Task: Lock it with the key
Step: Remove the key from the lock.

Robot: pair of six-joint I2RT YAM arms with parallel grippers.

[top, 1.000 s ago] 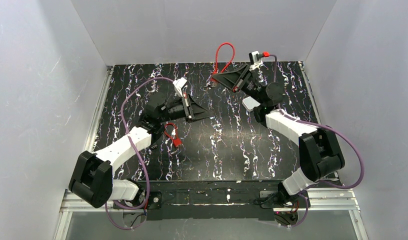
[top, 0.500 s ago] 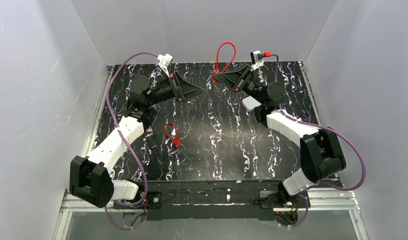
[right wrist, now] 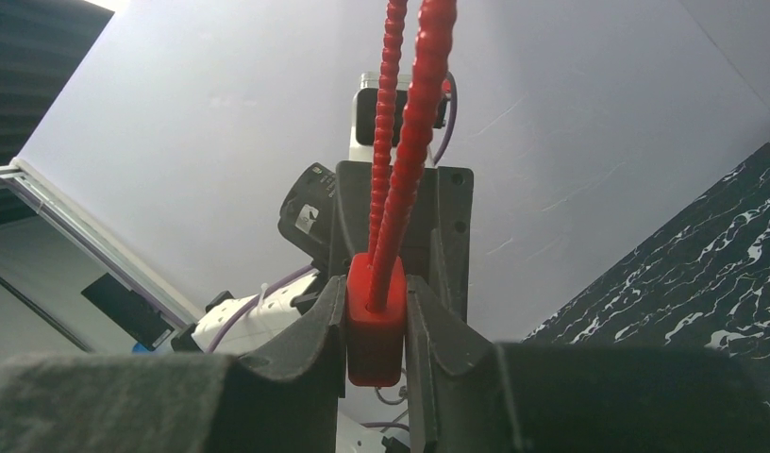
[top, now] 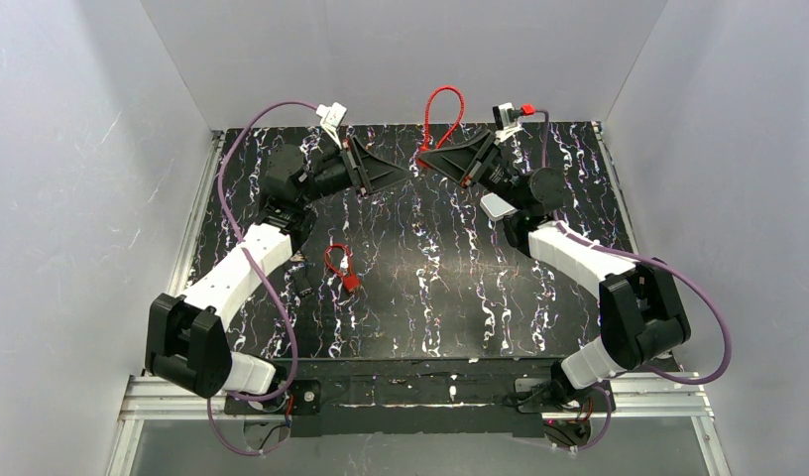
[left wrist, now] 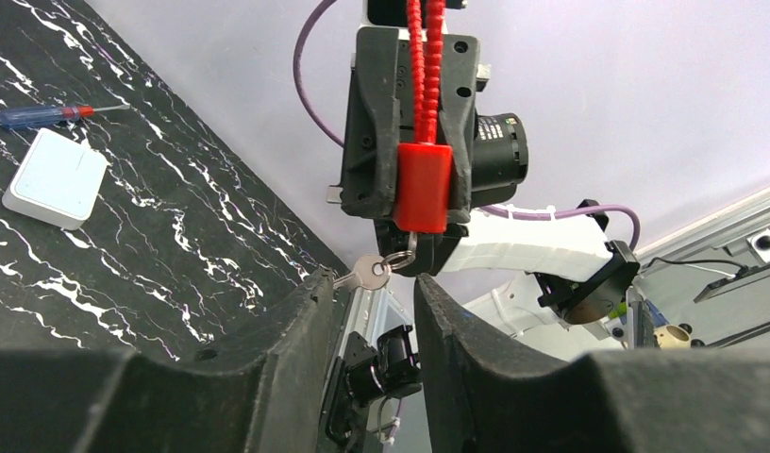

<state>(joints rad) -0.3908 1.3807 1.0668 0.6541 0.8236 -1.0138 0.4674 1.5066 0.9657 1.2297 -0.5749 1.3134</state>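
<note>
Two tools meet in the air above the 12 o'clock edge of the tabletop (top: 430, 297), tips almost nose to nose. The right tool (right wrist: 374, 283) is clamped on the square body of the red cable lock (right wrist: 373, 330), one black finger on each side. The lock's beaded loop rises from the body toward 12 o'clock in the right wrist view.

A silver key (left wrist: 366, 274) hangs from the underside of that body on a small ring (left wrist: 398, 258). It is tilted toward 8 o'clock, and its blade reaches the tip of one finger of the left tool (left wrist: 374, 291). That tool's jaws stand a narrow gap apart, with the key at their mouth and not pinched between them. Directly behind the key sits the edge of the tabletop.

In the left wrist view a white box (left wrist: 54, 179) lies flat on the tabletop at 9 o'clock. A small blue-handled screwdriver (left wrist: 51, 114) lies just beyond it, apart from it.

From overhead, a second red lock (top: 339, 266) rests on the tabletop at about 9 o'clock from centre, beside the left forearm. A dark piece (top: 307, 292) lies at its 9 o'clock (too small to identify).
</note>
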